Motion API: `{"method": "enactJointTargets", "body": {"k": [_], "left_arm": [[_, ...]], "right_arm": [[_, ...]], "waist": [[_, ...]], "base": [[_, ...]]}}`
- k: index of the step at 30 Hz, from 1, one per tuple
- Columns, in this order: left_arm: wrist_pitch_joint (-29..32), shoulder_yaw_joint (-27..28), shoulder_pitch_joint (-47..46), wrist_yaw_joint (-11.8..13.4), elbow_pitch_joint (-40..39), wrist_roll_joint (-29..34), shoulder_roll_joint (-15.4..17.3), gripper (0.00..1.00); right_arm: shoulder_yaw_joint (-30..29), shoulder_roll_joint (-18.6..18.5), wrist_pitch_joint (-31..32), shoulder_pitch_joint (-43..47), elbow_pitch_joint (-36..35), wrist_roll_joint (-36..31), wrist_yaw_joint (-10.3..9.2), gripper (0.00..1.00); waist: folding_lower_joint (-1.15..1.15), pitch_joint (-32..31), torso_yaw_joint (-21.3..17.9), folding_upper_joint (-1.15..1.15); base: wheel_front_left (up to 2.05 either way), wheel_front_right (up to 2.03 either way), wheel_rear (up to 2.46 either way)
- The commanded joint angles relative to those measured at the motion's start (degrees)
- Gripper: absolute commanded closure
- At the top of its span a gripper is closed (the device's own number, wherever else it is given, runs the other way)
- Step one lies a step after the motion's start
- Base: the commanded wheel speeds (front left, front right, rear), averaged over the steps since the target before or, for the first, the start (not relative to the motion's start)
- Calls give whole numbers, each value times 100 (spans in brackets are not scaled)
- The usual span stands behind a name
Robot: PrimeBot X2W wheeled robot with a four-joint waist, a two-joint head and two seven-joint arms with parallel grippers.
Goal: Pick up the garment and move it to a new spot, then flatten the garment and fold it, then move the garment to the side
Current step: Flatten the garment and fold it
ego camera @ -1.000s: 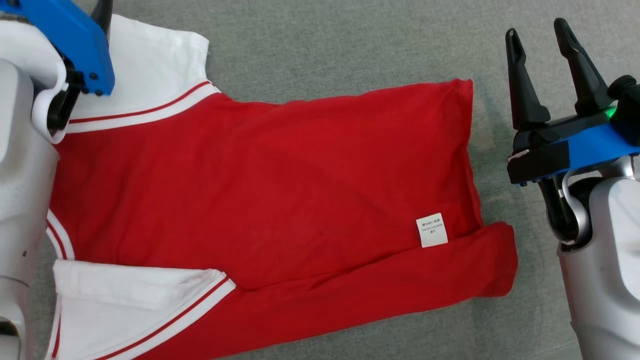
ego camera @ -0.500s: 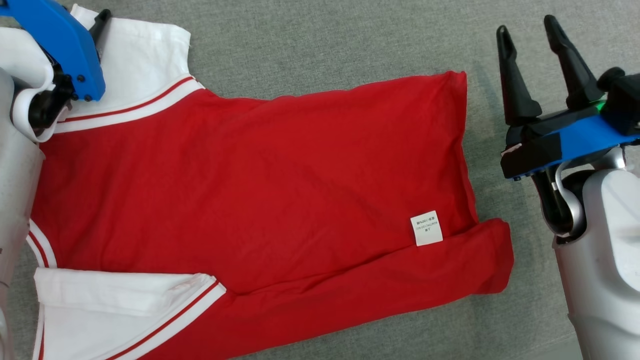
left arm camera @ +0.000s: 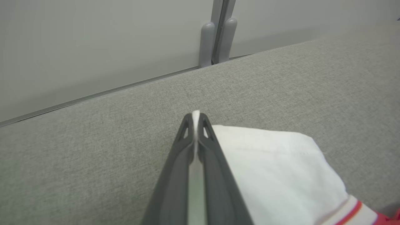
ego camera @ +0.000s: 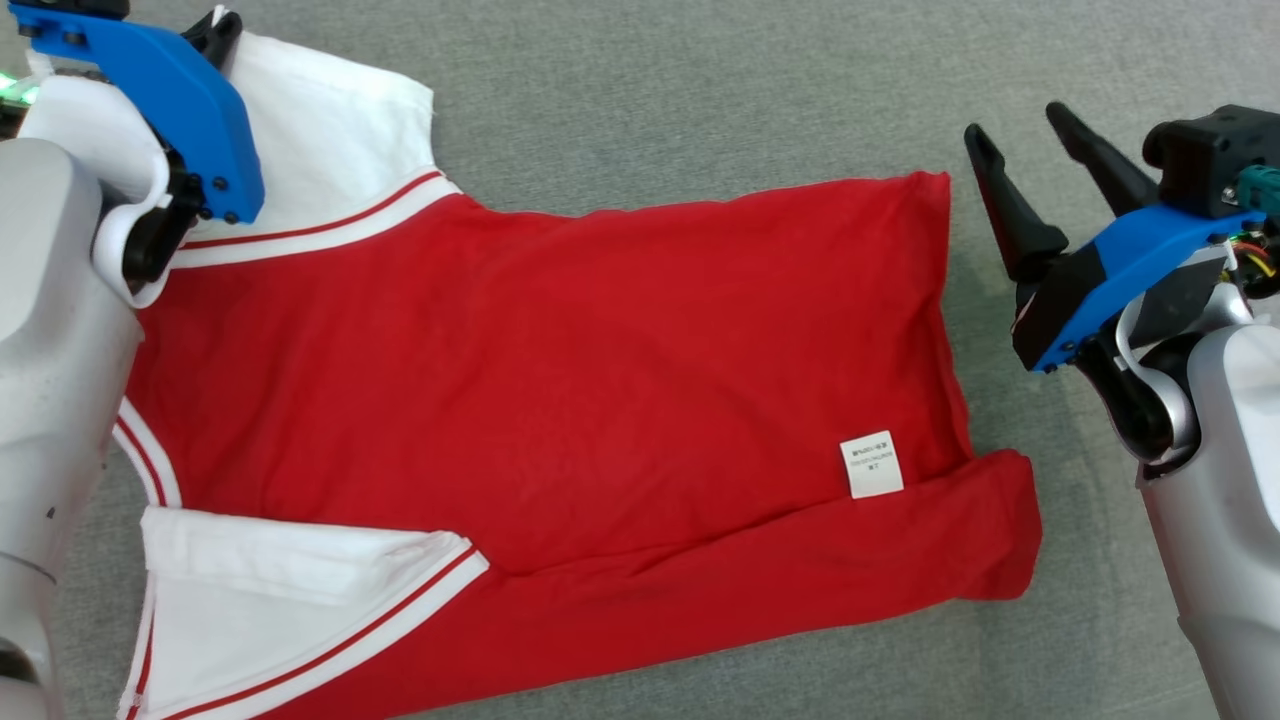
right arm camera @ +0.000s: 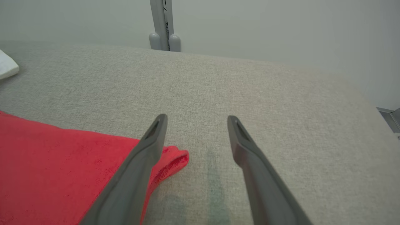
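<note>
My left tool (left arm camera: 195, 118) is clenched on the far edge of the white sleeve (left arm camera: 275, 168), with only a thin sliver of cloth showing between its tips. My right tool (ego camera: 1012, 120) is released, its fingers spread and held just beside the far right corner of the hem without touching it. The garment (ego camera: 560, 360) lies spread on the grey tabletop (ego camera: 700, 90), sleeves to the left and hem to the right, with its near long side turned over below the care label (ego camera: 871, 464). I judge the fold is only partly made. The risk is my shallow bite: if I pull across, the sleeve could slide out of the tips. And if I lift with the left alone while the right holds nothing, the cloth may skew, wrinkle and drag the near fold open.
</note>
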Motion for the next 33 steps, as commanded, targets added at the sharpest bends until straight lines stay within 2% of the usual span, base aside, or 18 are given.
{"method": "enactJointTargets", "body": {"k": [1,14,15,16,17,18,25,33], "left_arm": [[-100,-61,-80,-9,-17,-31,-56,100],[-612,-571,-353,-10,-113,-219,-234,100],[-644,-592,-368,-10,-108,-251,-233,100],[-664,-619,-387,-10,-100,-266,-236,100],[-696,-652,-405,-10,-90,-292,-237,100],[-726,-679,-431,-10,-89,-318,-244,100],[-1156,-757,-433,-10,-19,-455,-272,100],[-1739,-840,-140,-10,-62,-662,-310,100]], "right_arm": [[32,-50,101,78,70,99,3,0],[379,-156,580,103,866,392,4,0],[418,-170,608,102,902,414,4,21],[432,-165,620,87,929,458,4,51],[417,-138,613,66,962,526,4,56],[421,-136,645,53,1010,567,4,100],[241,-234,-11,-248,1132,447,2,100],[137,-153,-882,-262,1586,158,3,100]], "waist": [[0,-2,69,0],[0,83,454,0],[0,84,464,0],[0,88,474,0],[0,93,484,0],[0,100,498,0],[0,-29,620,0],[0,-528,809,0]], "base": [[0,0,0],[0,0,0],[0,0,0],[0,0,0],[0,0,0],[0,0,0],[0,0,0],[0,0,0]]}}
